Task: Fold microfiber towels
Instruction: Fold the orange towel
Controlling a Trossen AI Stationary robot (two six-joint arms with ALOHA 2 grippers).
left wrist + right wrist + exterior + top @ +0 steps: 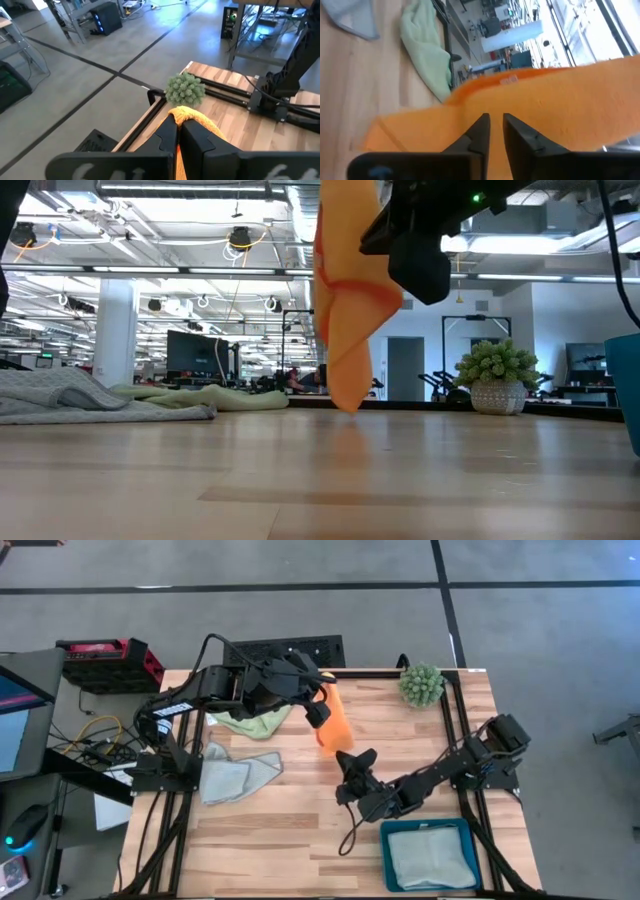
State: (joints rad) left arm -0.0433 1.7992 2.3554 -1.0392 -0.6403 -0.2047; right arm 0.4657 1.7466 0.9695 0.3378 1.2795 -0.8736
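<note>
Orange microfiber towel [334, 718] hangs pinched in the left gripper [318, 712]; right gripper [352, 762], jaws narrowly parted, should next catch its lower edge.

A light wooden counter [280, 830] framed by black rails is carrying everything. A light green towel [252, 723] is lying crumpled near its far left edge, and a pale blue-grey towel [232, 774] is lying rumpled just in front of it, towards the left side. A spiky green ball plant [421, 684] is standing at the far right corner. A teal tray [430, 855] is sitting at the near right corner, with a pale mint towel [432, 858] lying flat inside it. The middle planks are showing bare wood.
</note>
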